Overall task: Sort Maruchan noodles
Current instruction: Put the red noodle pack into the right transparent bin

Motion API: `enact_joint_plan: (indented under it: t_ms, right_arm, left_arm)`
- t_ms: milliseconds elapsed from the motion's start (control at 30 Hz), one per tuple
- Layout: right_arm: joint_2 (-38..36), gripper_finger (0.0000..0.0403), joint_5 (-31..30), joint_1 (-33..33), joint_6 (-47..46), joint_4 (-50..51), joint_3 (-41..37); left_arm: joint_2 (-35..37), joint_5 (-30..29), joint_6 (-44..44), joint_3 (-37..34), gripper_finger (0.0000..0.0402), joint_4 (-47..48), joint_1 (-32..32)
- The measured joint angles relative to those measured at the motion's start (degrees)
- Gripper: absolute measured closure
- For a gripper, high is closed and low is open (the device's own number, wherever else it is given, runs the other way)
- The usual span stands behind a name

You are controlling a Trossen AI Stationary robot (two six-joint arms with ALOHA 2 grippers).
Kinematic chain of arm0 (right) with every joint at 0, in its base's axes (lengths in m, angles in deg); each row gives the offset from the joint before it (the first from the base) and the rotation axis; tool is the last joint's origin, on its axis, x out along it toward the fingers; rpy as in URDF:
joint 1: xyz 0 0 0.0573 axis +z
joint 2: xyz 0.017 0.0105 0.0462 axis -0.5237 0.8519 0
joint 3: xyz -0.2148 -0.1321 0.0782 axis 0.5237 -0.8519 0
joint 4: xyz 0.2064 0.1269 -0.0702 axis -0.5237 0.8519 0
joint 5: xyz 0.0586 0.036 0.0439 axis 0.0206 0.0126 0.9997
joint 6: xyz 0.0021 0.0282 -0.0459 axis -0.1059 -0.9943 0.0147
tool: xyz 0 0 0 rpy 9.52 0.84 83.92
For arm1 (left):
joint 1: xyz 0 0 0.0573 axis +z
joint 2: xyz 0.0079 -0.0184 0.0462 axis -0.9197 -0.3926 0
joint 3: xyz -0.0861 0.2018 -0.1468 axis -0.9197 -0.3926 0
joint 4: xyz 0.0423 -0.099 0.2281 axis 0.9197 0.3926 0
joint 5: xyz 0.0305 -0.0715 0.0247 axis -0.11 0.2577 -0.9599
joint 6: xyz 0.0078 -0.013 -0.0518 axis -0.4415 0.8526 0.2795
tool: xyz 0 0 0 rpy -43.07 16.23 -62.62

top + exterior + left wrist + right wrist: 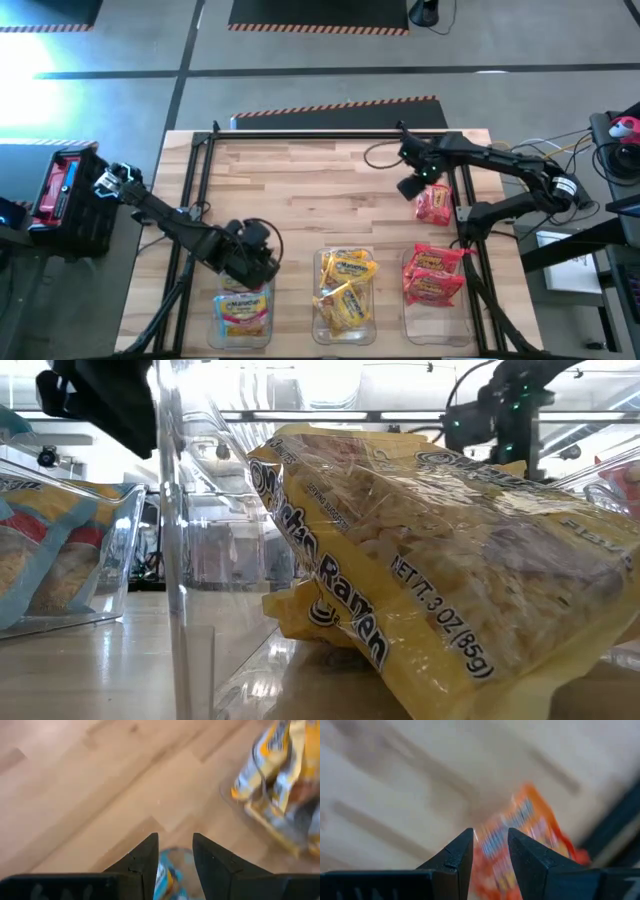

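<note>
Three clear bins stand along the table's near edge. The left bin (pixel 222 335) holds a pale blue packet (pixel 243 312), the middle bin (pixel 318 325) several yellow packets (pixel 346 285), the right bin (pixel 408 322) red packets (pixel 433 275). My left gripper (pixel 252 262) hovers open over the left bin's far edge. In its wrist view the blue packet (pixel 165 877) shows below its fingers. My right gripper (pixel 414 186) is near the table's right side, part open over another red packet (pixel 434 205). My right gripper has its two fingers apart over the red packet (pixel 492 845), coming from above and pointing down. The packet lies on the table beyond the fingertips and to one side.
A black metal frame (pixel 300 133) runs round the table, with uprights near the left (pixel 200 180) and right (pixel 465 200) sides. Bare wood (pixel 320 190) fills the table's middle and far half. In the low view a yellow packet (pixel 440 570) blocks most of the sight.
</note>
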Motion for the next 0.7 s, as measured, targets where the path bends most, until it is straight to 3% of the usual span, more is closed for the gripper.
enact_joint_plan:
  t_ms: [233,700]
  right_arm:
    - [0.0,0.0289,0.1,0.0,-5.0,10.6,-2.7]
    - [-0.1,0.0289,3.8,0.0,-8.6,2.7,-13.2]
  left_arm:
    - [-0.4,-5.7,3.2,0.0,0.0298,0.0,0.1]
    - [-0.4,-9.7,6.4,0.0,0.0298,-0.4,0.4]
